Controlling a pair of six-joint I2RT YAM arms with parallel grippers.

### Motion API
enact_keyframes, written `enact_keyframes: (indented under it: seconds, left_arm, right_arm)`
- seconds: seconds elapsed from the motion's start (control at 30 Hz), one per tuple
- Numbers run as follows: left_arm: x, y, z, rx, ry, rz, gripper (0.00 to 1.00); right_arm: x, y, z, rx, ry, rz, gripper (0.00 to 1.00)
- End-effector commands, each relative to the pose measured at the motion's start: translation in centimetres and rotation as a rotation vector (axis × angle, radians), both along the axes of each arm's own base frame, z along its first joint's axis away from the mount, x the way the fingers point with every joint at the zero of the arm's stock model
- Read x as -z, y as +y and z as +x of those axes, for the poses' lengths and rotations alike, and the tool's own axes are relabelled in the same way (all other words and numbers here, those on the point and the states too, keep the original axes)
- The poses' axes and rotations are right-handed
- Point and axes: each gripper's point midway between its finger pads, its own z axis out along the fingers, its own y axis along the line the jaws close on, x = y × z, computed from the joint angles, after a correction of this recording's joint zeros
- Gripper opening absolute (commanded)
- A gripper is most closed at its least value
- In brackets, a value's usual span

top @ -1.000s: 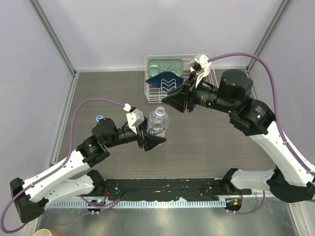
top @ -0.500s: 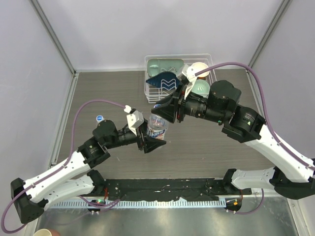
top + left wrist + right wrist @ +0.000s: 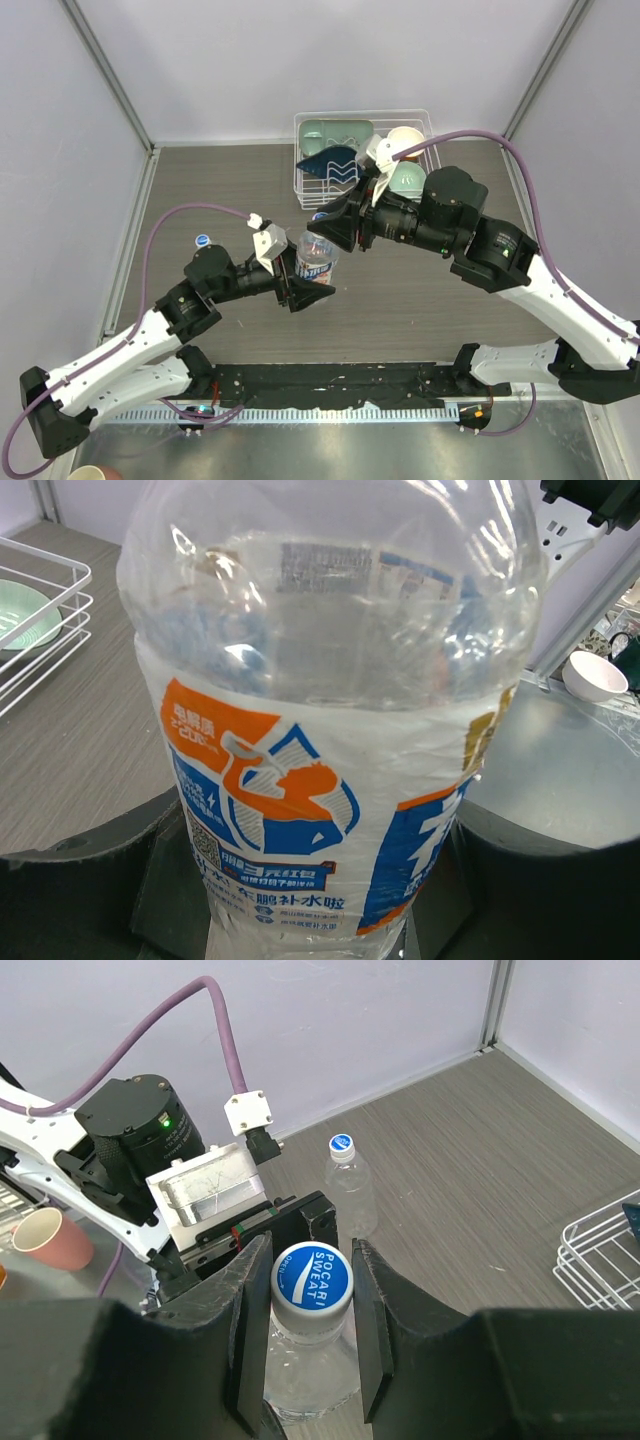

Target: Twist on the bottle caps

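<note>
My left gripper (image 3: 305, 275) is shut on the labelled bottle (image 3: 316, 256), holding it by its blue, orange and white band (image 3: 330, 780) near the table's middle. My right gripper (image 3: 336, 229) is at the bottle's neck, shut on a white bottle cap with a blue top (image 3: 313, 1278); the cap sits on the neck, with a pad close against each side. The unlabelled bottle (image 3: 203, 241) stands to the left with a blue-topped cap on it, and it also shows in the right wrist view (image 3: 350, 1195).
A white wire rack (image 3: 300, 190) with bowls and a blue item stands at the back, behind the right gripper. A pink cup (image 3: 50, 1235) and a white bowl (image 3: 593, 675) sit off the table near the arm bases.
My right gripper has moved a short way left onto the labelled bottle's neck, bringing the cap. My left gripper has shifted the bottle slightly.
</note>
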Motion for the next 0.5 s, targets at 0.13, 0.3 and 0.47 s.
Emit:
enact_keyframes:
  seconds: [0.13,0.3,0.47]
  left_arm:
    - [-3.8,0.6,-0.2,0.004,-0.054,-0.105,0.0]
    - [-5.5,0.9,0.3,-0.025,-0.023,-0.15,0.0]
    - [-7.9,1.5,1.6,-0.094,-0.027,-0.202,0.0]
  right_arm:
    - [0.5,0.3,-0.2,-0.016,-0.047,-0.061,0.17]
    - [1.9,0.8,-1.0,-0.065,-0.013,-0.076,0.17]
    - [2.4,1.3,-0.9,-0.052,0.021,0.003,0.16]
